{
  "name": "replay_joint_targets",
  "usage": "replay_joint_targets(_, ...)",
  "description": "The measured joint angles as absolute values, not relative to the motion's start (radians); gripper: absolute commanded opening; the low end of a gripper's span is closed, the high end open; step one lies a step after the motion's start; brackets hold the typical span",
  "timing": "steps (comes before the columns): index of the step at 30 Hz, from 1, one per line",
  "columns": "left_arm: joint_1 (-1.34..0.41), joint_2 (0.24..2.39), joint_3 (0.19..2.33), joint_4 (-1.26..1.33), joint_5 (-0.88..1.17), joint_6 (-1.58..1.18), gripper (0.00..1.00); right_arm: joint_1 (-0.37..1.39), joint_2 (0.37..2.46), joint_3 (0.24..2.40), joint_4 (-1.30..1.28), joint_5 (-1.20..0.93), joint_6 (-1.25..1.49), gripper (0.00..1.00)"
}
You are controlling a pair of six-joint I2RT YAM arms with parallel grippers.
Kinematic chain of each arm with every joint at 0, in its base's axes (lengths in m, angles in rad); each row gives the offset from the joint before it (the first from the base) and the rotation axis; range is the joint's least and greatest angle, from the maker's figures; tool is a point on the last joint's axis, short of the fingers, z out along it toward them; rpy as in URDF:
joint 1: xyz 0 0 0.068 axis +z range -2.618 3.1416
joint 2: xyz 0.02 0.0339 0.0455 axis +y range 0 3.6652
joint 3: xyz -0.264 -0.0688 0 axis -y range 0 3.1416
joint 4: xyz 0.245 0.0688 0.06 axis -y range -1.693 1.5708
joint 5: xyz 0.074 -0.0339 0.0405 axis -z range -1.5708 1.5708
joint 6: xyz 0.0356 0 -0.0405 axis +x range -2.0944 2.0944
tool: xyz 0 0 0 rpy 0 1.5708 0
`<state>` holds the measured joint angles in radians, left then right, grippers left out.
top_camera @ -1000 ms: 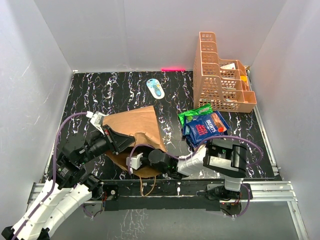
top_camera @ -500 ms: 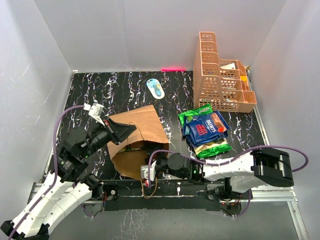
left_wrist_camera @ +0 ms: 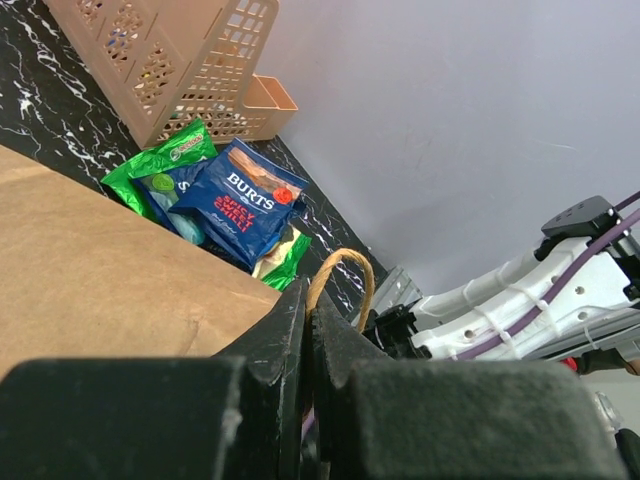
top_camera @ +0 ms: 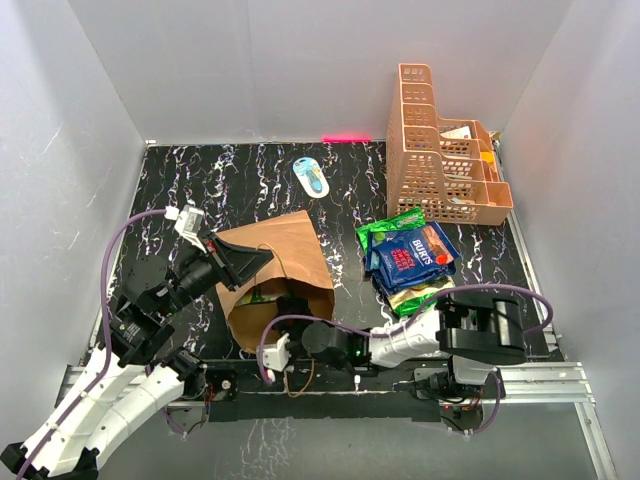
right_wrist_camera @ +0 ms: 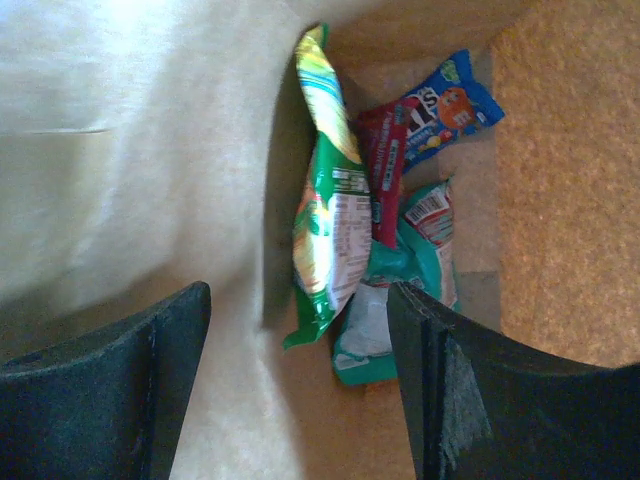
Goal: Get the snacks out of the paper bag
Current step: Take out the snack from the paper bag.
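Left gripper jaws clamped on paper bag handle, mouth facing 6 o'clock. Right gripper jaws wide at mouth; green-white packet, 3 others inside.

Brown paper bag lying on its side, mouth open, green-and-white packet on edge inside, against red packet, blue packet and teal packet, Burts packet atop green packets just beside the bag.

The left gripper pinches the paper bag's handle. Beyond, a blue Burts packet overlaps green packets near the orange basket.
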<state>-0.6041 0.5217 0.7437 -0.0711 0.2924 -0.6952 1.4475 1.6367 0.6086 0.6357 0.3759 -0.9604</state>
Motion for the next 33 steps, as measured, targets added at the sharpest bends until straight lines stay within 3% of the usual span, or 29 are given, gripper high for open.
replay_joint_targets(15, -0.604, 0.513, 0.76, -0.086, 0.321, -0.669, 0.0, 1.322, 1.808, 0.772, 0.654, 0.337, -0.994, 0.75)
replay_joint_targets(21, -0.604, 0.513, 0.763, -0.087, 0.326, -0.665, 0.0, 1.291, 1.889, 0.832, 0.664, 0.347, -0.993, 0.71)
replay_joint_targets(25, -0.604, 0.507, 0.769, -0.093, 0.326, -0.663, 0.0, 1.262, 1.937, 0.857, 0.715, 0.361, -0.993, 0.61)
replay_joint_targets(30, -0.604, 0.487, 0.773, -0.115, 0.321, -0.657, 0.0, 1.247, 1.938, 0.857, 0.733, 0.332, -0.988, 0.28)
replay_joint_targets(33, -0.604, 0.482, 0.773, -0.127, 0.314, -0.653, 0.0, 1.243, 1.939, 0.857, 0.737, 0.316, -0.984, 0.17)
